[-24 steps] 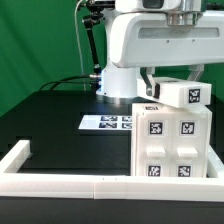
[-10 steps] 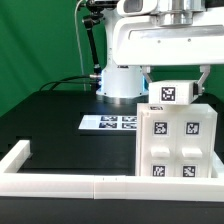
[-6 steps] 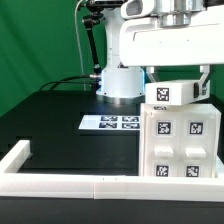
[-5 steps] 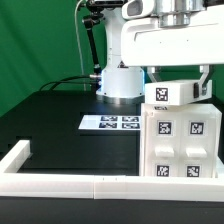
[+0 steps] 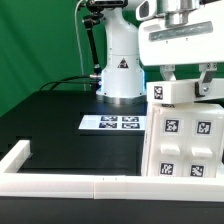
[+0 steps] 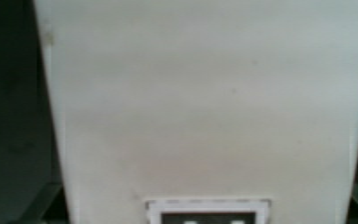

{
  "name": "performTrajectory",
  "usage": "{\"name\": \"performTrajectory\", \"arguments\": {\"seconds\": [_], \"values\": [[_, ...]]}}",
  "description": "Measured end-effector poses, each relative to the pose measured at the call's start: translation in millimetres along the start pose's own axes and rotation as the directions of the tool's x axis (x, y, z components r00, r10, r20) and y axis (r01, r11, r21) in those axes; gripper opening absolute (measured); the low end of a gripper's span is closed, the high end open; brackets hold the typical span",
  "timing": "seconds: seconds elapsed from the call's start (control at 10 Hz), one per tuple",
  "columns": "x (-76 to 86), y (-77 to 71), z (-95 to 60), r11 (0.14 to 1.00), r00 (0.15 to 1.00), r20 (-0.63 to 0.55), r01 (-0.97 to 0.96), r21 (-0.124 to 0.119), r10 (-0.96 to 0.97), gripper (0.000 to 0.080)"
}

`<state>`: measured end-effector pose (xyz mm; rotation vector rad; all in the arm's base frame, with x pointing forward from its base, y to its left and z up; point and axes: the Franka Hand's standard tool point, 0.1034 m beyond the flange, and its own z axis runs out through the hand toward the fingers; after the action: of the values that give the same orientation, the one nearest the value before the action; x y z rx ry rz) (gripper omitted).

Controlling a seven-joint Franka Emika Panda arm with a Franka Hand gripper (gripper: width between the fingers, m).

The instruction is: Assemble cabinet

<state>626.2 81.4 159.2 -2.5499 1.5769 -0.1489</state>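
1. while my end effector [image 5: 188, 72] hangs at the upper right of the exterior view, its fingers reach down around the top block [image 5: 190, 92]; they pinch it.
2. the cabinet [image 5: 185, 145] stands at the lower right, cut off by the frame edge, with its base hidden behind the border rail [image 5: 100, 186].
3. i judge it to be stiff, light plastic, smooth and likely slippery, so i'd take hold on the top block's flat sides.
4. its tagged face points toward the camera, and its long axis seems upright.

black table [image 5: 50, 125] | marker board [image 5: 112, 123] flat mid-table | white border rail [image 5: 70, 183] along near edge | arm base [image 5: 120, 82] behind
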Motion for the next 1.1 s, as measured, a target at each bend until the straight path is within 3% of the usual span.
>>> {"name": "performTrajectory", "arguments": {"seconds": [0.6,0.7,0.8,0.9,1.1], "values": [[3.0,2.9,1.9,0.891,0.891,0.042,-0.454,0.007,0.453,0.0543],[0.4,2.2,2.5,0.862,0.861,0.053,-0.506,0.003,0.506,0.0606],[-1.0,1.9,2.4,0.871,0.869,0.059,-0.492,0.003,0.491,0.0606],[-0.8,1.7,0.8,0.88,0.878,0.062,-0.476,0.005,0.474,0.0764],[-4.0,4.9,-7.7,0.887,0.885,0.082,-0.462,0.012,0.459,0.0792]]}}
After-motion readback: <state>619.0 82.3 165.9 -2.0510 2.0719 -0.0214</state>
